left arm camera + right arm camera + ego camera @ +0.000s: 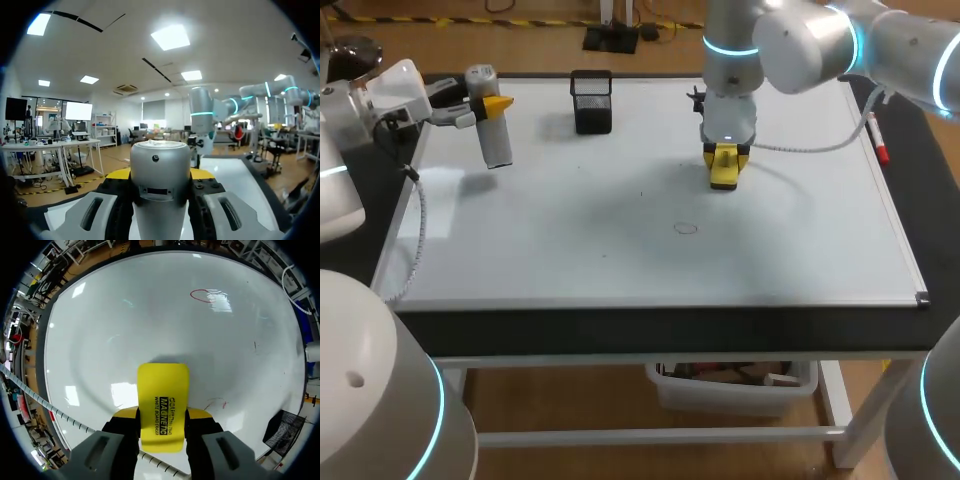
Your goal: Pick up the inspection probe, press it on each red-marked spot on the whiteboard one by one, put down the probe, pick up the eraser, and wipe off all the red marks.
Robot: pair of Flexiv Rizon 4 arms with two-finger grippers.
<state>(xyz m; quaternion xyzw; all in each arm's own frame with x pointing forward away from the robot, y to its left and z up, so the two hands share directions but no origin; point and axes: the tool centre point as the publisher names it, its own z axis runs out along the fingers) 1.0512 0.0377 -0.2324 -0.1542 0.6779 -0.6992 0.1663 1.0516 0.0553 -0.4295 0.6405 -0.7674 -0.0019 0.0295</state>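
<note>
The silver cylindrical probe (496, 140) hangs over the whiteboard's (570, 260) far left corner, with my left gripper (485, 108) shut on it. In the left wrist view the probe (160, 165) fills the gap between the fingers of that gripper (160, 176). My right gripper (725, 158) is shut on the yellow eraser (723, 178), which rests on the board right of the middle. In the right wrist view the eraser (162, 390) sits in the gripper (162, 415). A red circle (202, 295) lies ahead of it, and faint red traces (216, 403) lie just beside it. The circle (686, 228) shows faintly in the head view.
A black mesh holder (592, 100) stands at the board's far edge, between the two arms. A red marker (879, 146) lies along the board's right edge. My left arm's cable (418, 230) hangs over the board's left edge.
</note>
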